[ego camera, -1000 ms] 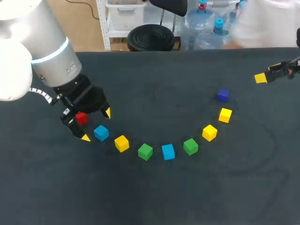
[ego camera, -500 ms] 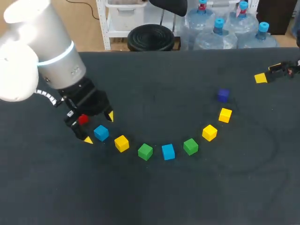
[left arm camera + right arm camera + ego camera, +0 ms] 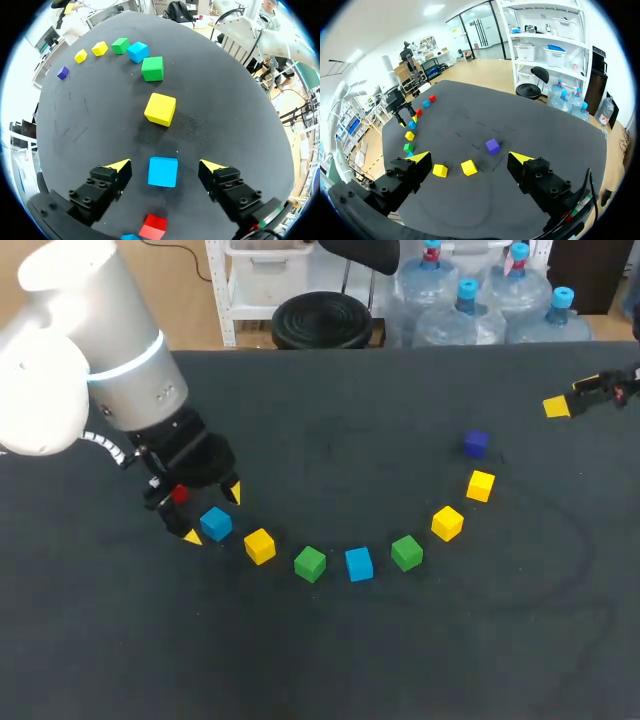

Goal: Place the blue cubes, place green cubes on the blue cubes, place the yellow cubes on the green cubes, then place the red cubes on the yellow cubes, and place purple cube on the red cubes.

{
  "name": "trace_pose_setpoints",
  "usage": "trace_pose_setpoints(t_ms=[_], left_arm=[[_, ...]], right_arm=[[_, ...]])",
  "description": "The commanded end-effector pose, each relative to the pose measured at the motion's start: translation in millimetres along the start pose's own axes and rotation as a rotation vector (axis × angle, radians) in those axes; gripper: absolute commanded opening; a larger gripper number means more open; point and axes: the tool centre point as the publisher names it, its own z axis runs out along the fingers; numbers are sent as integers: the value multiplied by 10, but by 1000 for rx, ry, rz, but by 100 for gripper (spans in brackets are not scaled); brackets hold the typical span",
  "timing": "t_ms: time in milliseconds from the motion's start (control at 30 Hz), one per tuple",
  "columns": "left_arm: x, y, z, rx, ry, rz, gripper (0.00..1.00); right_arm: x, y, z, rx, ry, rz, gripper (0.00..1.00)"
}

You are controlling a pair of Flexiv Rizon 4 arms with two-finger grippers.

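Observation:
My left gripper (image 3: 212,515) stands open around a blue cube (image 3: 215,524), one yellow tip on each side. In the left wrist view that blue cube (image 3: 163,171) lies between the fingers of the gripper (image 3: 165,163) with a gap on both sides. A red cube (image 3: 153,227) lies under the wrist, partly hidden in the head view (image 3: 178,494). Ahead runs an arc of cubes: yellow (image 3: 259,545), green (image 3: 310,563), blue (image 3: 358,563), green (image 3: 406,552), yellow (image 3: 447,522), yellow (image 3: 481,485), purple (image 3: 476,443). My right gripper (image 3: 470,157) hangs open and empty high above the far right.
The right wrist view shows another blue cube (image 3: 426,103) and a red cube (image 3: 433,98) beyond my left arm (image 3: 395,100), hidden behind it in the head view. The dark table (image 3: 400,660) is bare in front of the arc.
My left gripper has shifted slightly right and settled around the blue cube, its fingers drawing a little closer together. The right arm and the cubes have not moved.

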Motion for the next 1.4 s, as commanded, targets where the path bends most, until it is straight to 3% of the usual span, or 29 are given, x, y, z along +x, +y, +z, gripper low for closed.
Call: trace_pose_setpoints(t_ms=[33, 67, 133, 333, 367, 467, 767, 933, 1233, 1400], left_arm=[[28, 51, 28, 14, -3, 0, 75], [30, 52, 30, 15, -3, -1, 61], [34, 55, 35, 17, -3, -3, 50], [41, 61, 46, 24, 3, -7, 48], [41, 61, 47, 25, 3, -7, 42], [37, 55, 48, 21, 2, -9, 0], [14, 87, -125, -5, 14, -81, 0], [39, 209, -295, -37, -4, -203, 0], [-64, 493, -461, -90, 70, -361, 0], [-111, 646, -477, -118, 44, -442, 0]], right_arm=[[-1, -12, 14, -4, -2, -1, 100], [-1, -12, 14, -4, -2, -1, 100], [-1, -12, 14, -4, -2, -1, 100], [-1, -12, 14, -4, -2, -1, 100], [-1, -12, 14, -4, -2, -1, 100], [-1, -12, 14, -4, -2, -1, 100], [-1, -12, 14, -4, -2, -1, 100], [-1, -12, 14, -4, -2, -1, 100], [-1, -12, 14, -4, -2, -1, 100], [-1, -12, 14, -4, -2, -1, 100]])
